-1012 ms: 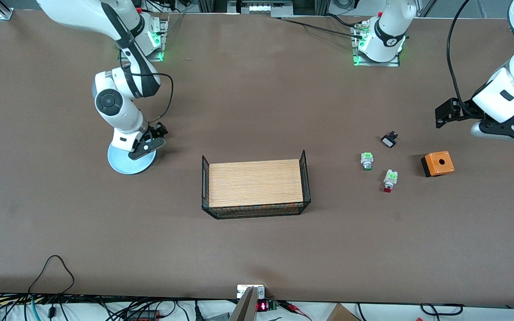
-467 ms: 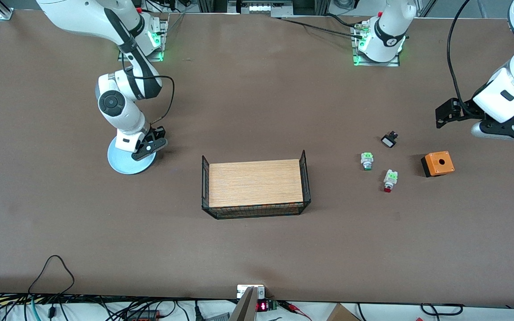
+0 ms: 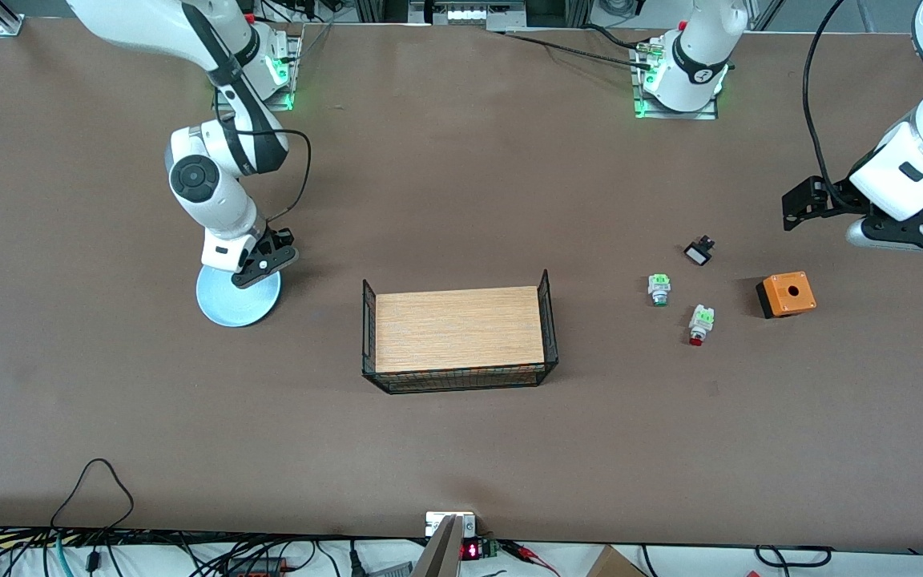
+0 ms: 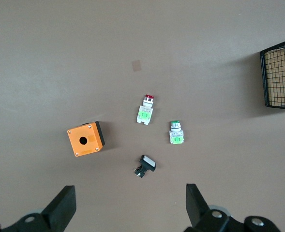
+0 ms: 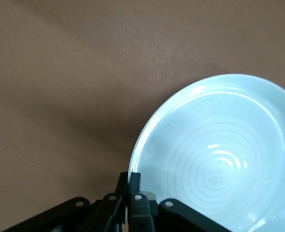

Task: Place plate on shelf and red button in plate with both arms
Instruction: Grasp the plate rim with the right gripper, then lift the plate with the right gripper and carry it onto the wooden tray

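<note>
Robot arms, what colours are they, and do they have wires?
Both arms are glossy white with black joint bands. The right end effector and left end effector have black fingers. A thin black cable loops beside each arm, and green lights glow at both bases.

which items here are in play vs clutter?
In play: plate, pinched at its rim by the right tool; red button; wire basket.
Clutter: green-capped button, orange box, black-and-white switch.

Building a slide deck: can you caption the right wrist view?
Right claw shut on the rim of the pale blue plate, above the brown table.
</note>
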{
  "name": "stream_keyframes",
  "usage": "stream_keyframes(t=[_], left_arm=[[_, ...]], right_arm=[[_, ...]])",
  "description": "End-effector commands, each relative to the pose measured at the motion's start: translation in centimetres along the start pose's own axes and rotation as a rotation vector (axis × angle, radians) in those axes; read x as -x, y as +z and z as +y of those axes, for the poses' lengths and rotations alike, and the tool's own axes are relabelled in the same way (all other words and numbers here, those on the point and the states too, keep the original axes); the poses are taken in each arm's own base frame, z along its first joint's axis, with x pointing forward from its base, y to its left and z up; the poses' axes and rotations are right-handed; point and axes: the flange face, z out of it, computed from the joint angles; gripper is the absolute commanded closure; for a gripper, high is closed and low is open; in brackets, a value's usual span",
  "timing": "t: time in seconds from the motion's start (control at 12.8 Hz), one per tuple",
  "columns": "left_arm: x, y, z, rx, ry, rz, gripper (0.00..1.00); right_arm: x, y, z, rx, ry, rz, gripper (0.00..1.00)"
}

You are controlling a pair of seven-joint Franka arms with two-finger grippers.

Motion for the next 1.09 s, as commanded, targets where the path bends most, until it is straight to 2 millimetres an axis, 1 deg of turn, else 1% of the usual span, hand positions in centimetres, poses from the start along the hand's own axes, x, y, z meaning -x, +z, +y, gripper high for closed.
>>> stream_keyframes(t=[0.0,0.16,0.23,0.39,0.47,0.54,0.62,0.7,0.78,0.86,0.93,1.01], left_arm=[[0.5,-0.3,0.0,0.012,0.001,-0.002,0.0],[0.5,-0.3,0.1,0.012,0.003,-0.002,0.0],[0.5,-0.4,0.1,0.012,0.003,-0.002,0.0],[0.5,-0.4,0.0,0.012,0.001,-0.001,0.0],[0.5,-0.3,0.0,0.012,0.001,-0.004,0.0],[0.5,-0.3,0.1,0.012,0.003,-0.002,0.0],[0.5,-0.4,0.1,0.012,0.003,-0.001,0.0],[0.5,-0.3,0.1,0.012,0.004,-0.002,0.0],[0.5,-0.3,0.0,0.012,0.0,-0.002,0.0],[0.5,-0.3,0.0,0.013,-0.008,-0.002,0.0],[0.5,-0.3,0.0,0.012,-0.01,-0.002,0.0],[0.5,-0.3,0.1,0.012,-0.008,-0.002,0.0]], right_arm=[[-0.9,-7.9,-0.8,0.037,-0.102,0.062,1.0],[-2.2,-12.9,-0.9,0.063,-0.196,0.099,1.0],[-2.9,-15.3,-1.4,0.071,-0.248,0.1,1.0],[-5.0,-19.6,-3.1,0.079,-0.32,0.103,1.0],[-6.5,-21.8,-4.8,0.079,-0.358,0.096,1.0],[-8.0,-23.4,-7.1,0.076,-0.42,0.071,1.0],[-9.4,-25.0,-8.6,0.09,-0.482,0.063,1.0],[-10.7,-26.8,-10.6,0.114,-0.535,0.074,1.0],[-11.5,-28.1,-12.4,0.133,-0.572,0.08,1.0],[-12.3,-29.1,-14.0,0.146,-0.601,0.091,1.0],[-13.2,-29.7,-16.1,0.167,-0.639,0.108,1.0],[-14.2,-29.7,-17.7,0.188,-0.673,0.114,1.0]])
